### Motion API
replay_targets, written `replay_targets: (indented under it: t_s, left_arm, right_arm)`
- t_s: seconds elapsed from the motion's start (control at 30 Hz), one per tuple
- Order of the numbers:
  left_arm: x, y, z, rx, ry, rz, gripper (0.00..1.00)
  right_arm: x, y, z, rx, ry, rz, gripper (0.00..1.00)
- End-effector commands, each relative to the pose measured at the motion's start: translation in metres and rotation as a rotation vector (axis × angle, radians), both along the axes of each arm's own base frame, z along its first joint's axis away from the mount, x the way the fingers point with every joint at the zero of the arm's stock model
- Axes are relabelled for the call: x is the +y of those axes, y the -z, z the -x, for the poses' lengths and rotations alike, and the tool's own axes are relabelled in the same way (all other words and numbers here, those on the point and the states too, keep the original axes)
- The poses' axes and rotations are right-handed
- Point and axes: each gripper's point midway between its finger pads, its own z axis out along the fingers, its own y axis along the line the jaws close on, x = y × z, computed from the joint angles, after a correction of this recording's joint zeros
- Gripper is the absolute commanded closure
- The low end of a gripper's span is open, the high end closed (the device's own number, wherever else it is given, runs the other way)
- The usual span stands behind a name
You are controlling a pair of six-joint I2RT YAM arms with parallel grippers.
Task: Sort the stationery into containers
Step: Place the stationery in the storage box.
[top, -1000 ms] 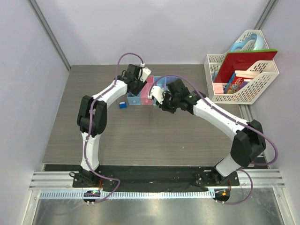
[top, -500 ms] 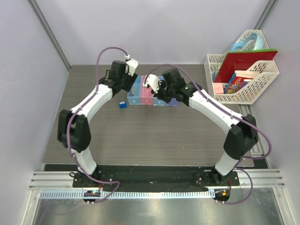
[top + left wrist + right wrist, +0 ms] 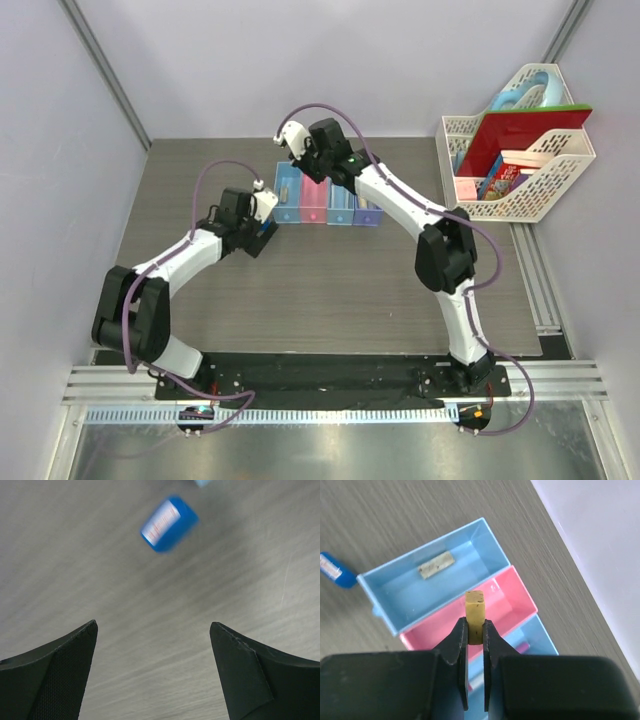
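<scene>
Tan eraser (image 3: 474,611), one, in right tool (image 3: 475,626); four bins (image 3: 314,203).

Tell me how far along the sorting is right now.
Done: one beige eraser lies in the end light blue bin. In hand: the right gripper is shut on a tan eraser above the pink bin, not yet released. Left: the blue cube lies on the table outside the bins, with the open left gripper hovering near it.

R gripper (image 3: 475,628) pinches tan eraser (image 3: 474,605) above pink bin (image 3: 516,602); blue bin (image 3: 402,600) w/ beige eraser (image 3: 436,564) (blue cube (image 3: 335,571) far left).
</scene>
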Motion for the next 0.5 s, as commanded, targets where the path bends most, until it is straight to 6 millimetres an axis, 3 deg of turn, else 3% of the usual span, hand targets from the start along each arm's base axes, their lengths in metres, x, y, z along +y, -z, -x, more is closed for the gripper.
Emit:
replay_targets:
  t_s: [0.0,0.2,0.47]
  left_arm:
    - [-0.003,0.015,0.003,-0.001,0.034,0.0,0.07]
    - [-0.009,0.019,0.006,0.009,0.055,0.034,0.07]
    - [-0.02,0.018,-0.01,0.005,0.076,0.057,0.08]
  right_arm:
    - [0.03,-0.024,-0.025,-0.062,0.017,-0.112,0.99]
    - [0.053,-0.003,-0.036,-0.057,-0.026,-0.139,0.99]
    - [0.065,0.049,-0.037,-0.006,-0.05,-0.097,0.94]
